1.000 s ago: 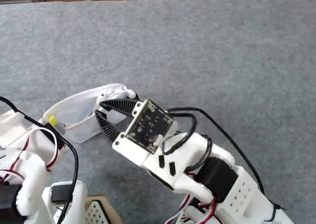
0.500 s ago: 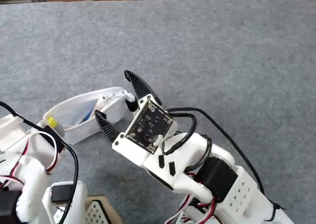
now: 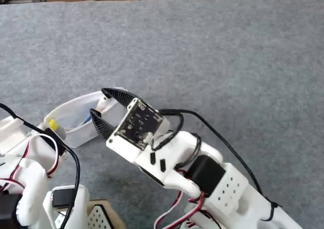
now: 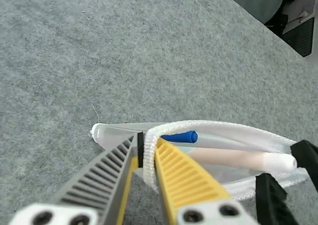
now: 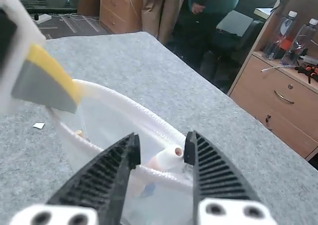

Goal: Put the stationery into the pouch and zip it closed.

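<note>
A translucent white pouch [image 3: 76,119] lies on the grey mat with its zipper rim [image 4: 223,128] gaping. Inside it are a blue-capped pen [image 4: 180,136] and a pale pink marker [image 4: 238,160]. My left gripper [image 4: 142,144], with yellow and grey fingers, is shut on the pouch's end; its yellow tip [image 3: 51,124] also appears in the high view. My right gripper [image 5: 161,146], with black fingers, is open and straddles the rim at the pouch's other end [image 3: 99,103], with the marker's end [image 5: 171,155] between the fingers.
The grey mat [image 3: 212,52] stretches wide and bare beyond the pouch. Both arm bodies crowd the near edge [image 3: 192,173]. A wooden cabinet [image 5: 278,106] stands off the table.
My right gripper opened wide half a second ago, then slid left along the pouch with its fingers narrowed around the rim. The left gripper kept its hold.
</note>
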Controlling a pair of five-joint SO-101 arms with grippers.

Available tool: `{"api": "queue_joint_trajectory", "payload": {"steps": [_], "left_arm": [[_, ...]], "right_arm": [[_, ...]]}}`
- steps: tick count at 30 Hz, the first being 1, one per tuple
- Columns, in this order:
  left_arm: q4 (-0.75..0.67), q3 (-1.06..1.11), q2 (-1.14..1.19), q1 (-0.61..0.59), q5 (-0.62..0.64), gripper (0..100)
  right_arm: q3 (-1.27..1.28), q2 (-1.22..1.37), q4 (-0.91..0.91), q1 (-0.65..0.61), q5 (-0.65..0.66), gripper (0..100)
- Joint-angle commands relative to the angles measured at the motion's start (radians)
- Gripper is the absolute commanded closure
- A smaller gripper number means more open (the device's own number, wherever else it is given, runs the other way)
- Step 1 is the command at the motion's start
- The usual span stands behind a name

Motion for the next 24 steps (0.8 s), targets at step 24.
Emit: {"api": "queue_joint_trajectory", "payload": {"steps": [24], "left_arm": [[-0.018,-0.002,-0.014,-0.007,0.009,97]], "right_arm": [[-0.007,0.048,-0.020,0.009,0.009,97.2]]}}
